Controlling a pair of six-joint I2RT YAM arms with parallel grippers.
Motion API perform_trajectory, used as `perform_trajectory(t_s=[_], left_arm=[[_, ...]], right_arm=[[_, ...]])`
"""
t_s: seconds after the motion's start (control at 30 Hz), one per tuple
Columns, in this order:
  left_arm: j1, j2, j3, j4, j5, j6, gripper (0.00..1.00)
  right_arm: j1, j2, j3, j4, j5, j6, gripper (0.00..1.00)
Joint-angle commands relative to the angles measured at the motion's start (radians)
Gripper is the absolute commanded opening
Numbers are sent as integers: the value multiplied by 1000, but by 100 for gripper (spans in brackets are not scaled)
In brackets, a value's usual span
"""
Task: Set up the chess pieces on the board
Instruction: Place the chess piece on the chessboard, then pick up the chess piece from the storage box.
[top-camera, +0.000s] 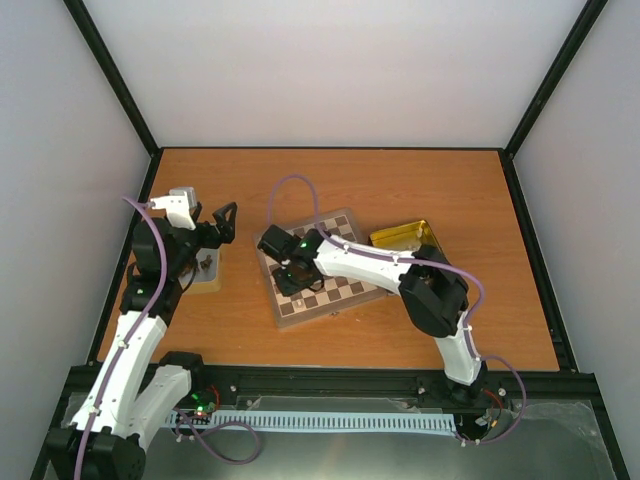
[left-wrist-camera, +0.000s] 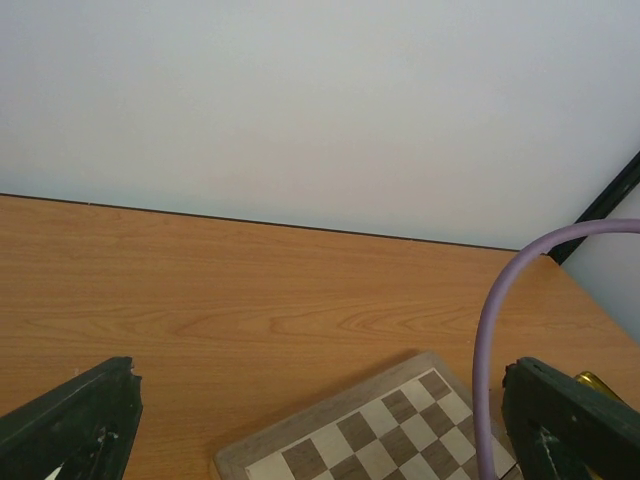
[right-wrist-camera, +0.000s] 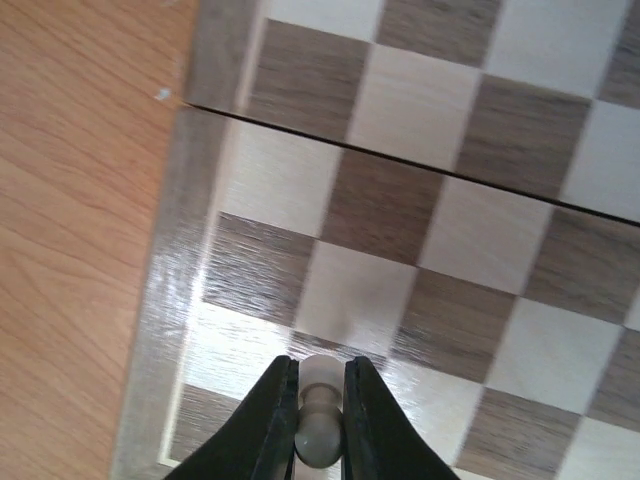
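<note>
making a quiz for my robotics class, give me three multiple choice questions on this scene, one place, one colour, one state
1. From above, the gold tin lies: A) right of the chessboard B) left of it C) on it
2. The chess piece in the right hand is: A) dark brown B) cream-white C) red
3. The left hand is: A) shut on a piece B) shut, empty C) open, empty
A: tin beside the chessboard's right edge. B: pale piece between the fingers. C: fingers wide apart, nothing between.

High rear overview; left wrist high toward the far wall (left-wrist-camera: 320, 100); right wrist close over the shared board (right-wrist-camera: 380, 210)
</note>
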Motion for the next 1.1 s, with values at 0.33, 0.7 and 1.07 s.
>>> perform_trajectory(t_s=[0.33, 0.7, 1.07], left_arm=[[-3, -33, 40, -40, -167, -15, 100], [-4, -35, 39, -40, -176, -13, 100], [-3, -43, 41, -46, -189, -13, 100]], right_arm=[[77, 91, 105, -25, -12, -22, 13], [77, 80, 133, -23, -19, -23, 31], [-54, -199, -65, 98, 128, 100, 33]])
